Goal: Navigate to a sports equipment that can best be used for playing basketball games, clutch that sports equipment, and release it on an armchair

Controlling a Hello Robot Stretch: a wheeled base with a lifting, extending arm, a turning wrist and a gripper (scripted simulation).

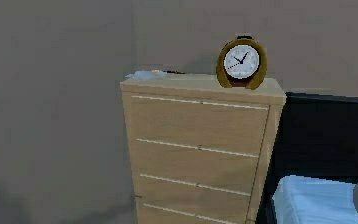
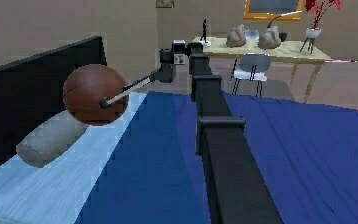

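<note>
Basketball [image 2: 87, 85]: You see a brown-orange ball at 9 o'clock in the arm side view, in front of the black headboard [image 2: 32, 75] and above the grey pillow [image 2: 47, 140].
Arm [image 2: 222, 140]: A dark bar rises from 6 o'clock toward 12 o'clock across the blue bed [image 2: 157, 160].
Gripper [image 2: 109, 100]: Its dark body sits at the arm's far end, and the thin fingers [image 2: 137, 85] slant toward 8 o'clock, ending on the ball's face.
Grip state: You cannot tell how the fingers are set. The ball's underside meets the pillow in the picture, so you cannot tell whether the gripper holds it.
White markers [image 2: 177, 47]: Two small squares stand at the arm's end, near 12 o'clock.
Table [image 2: 287, 53]: Pale wood at 1 o'clock, bearing grey lumps and a white vase [image 2: 311, 38] of red flowers.
Chair [image 2: 252, 68]: It stands in front of the table.
Dresser [image 1: 202, 150]: Ahead of you in the forward view's centre is a pale wooden dresser with four drawers.
Clock [image 1: 242, 62]: A round white face in a brown case, on the dresser top toward 1 o'clock.
White object [image 1: 147, 75]: It lies on the dresser top toward 11 o'clock, too small to name.
Bed corner [image 1: 322, 200]: Pale bedding at 4 o'clock in the forward view, touching a black headboard [image 1: 327, 130].
</note>
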